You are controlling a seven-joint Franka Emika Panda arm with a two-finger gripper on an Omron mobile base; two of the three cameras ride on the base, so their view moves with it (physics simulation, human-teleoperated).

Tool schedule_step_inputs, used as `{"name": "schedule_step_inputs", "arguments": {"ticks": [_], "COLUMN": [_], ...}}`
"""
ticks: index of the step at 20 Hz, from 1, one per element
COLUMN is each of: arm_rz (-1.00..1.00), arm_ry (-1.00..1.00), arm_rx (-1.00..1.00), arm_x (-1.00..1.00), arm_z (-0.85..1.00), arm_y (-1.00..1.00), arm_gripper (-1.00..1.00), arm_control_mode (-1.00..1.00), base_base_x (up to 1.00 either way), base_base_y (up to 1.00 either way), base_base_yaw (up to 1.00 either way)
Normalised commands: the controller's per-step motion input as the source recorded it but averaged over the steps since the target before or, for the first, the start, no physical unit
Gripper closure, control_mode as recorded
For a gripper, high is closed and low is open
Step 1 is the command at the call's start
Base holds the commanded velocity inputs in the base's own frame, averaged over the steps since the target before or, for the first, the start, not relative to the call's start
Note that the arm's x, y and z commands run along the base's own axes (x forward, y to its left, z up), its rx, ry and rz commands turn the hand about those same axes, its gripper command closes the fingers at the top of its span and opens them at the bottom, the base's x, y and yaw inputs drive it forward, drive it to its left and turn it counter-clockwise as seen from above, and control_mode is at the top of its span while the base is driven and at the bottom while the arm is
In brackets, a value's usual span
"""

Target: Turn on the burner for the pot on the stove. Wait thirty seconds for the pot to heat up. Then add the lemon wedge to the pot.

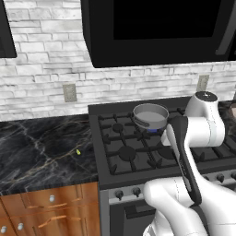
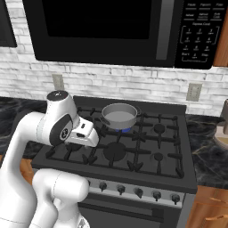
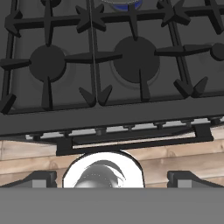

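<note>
The grey pot (image 1: 150,115) (image 2: 119,115) stands on the back middle burner (image 1: 152,131) (image 2: 123,130) of the black stove (image 1: 115,138) (image 2: 147,149), with a blue glow under it. At the top edge of the hand view the pot's rim and that blue glow (image 3: 127,4) just show. The tiny yellow-green lemon wedge (image 1: 78,151) lies on the dark counter left of the stove. My gripper (image 3: 112,179) is open and empty. It hangs over the stove's front part and looks down on two unlit burner caps. My hand (image 2: 87,132) is short of the pot.
A black microwave (image 1: 156,27) (image 2: 111,26) hangs over the stove. A row of dark knobs (image 1: 119,194) (image 2: 120,189) runs along the stove's front. Black marble counter (image 1: 41,152) lies to the left over wooden drawers (image 1: 46,212). A pale object (image 2: 221,133) sits on the right counter.
</note>
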Motion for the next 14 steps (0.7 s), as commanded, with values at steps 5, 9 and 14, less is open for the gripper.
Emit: {"name": "schedule_step_inputs", "arguments": {"ticks": [5, 9, 14], "arm_rz": [0.00, 0.00, 0.00], "arm_ry": [-0.01, -0.07, -0.03], "arm_rx": [0.00, 0.00, 0.00], "arm_x": [-0.01, 0.00, 0.00], "arm_z": [0.00, 0.00, 0.05], "arm_y": [0.00, 0.00, 0.00], "arm_gripper": [-1.00, -1.00, -1.00], "arm_control_mode": [-1.00, -1.00, -1.00], "base_base_x": [0.00, 0.00, 0.00], "base_base_y": [0.00, 0.00, 0.00], "base_base_yaw": [0.00, 0.00, 0.00]}}
